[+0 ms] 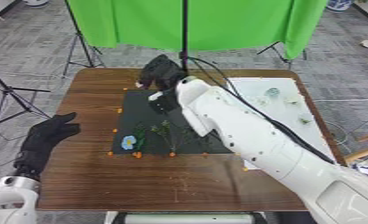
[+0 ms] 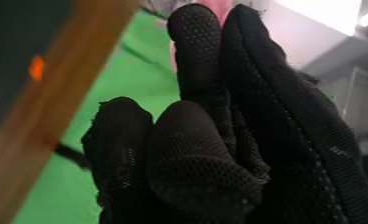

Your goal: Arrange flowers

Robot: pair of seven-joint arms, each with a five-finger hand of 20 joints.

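Observation:
In the head view my right hand (image 1: pixel 163 74) is over the far left part of the dark mat (image 1: pixel 185 146), with its fingers curled and a small pinkish spot beside them. In the right wrist view pink petals (image 2: pixel 218 6) show behind the fingertips of my right hand (image 2: pixel 216 150), largely hidden by the glove. A blue flower (image 1: pixel 128 142) lies at the mat's near left corner. Beside it are green stems (image 1: pixel 140 135), and a further leafy stem (image 1: pixel 170 134) lies to their right. My left hand (image 1: pixel 49 134) hovers open by the table's left edge.
A white board (image 1: pixel 291 112) with pale green pieces (image 1: pixel 272 92) lies on the right of the brown table (image 1: pixel 92 175), partly behind my right arm. Small orange marks (image 1: pixel 138 155) line the mat's edges. A black pole and a green cloth (image 1: pixel 243 30) stand beyond the far edge.

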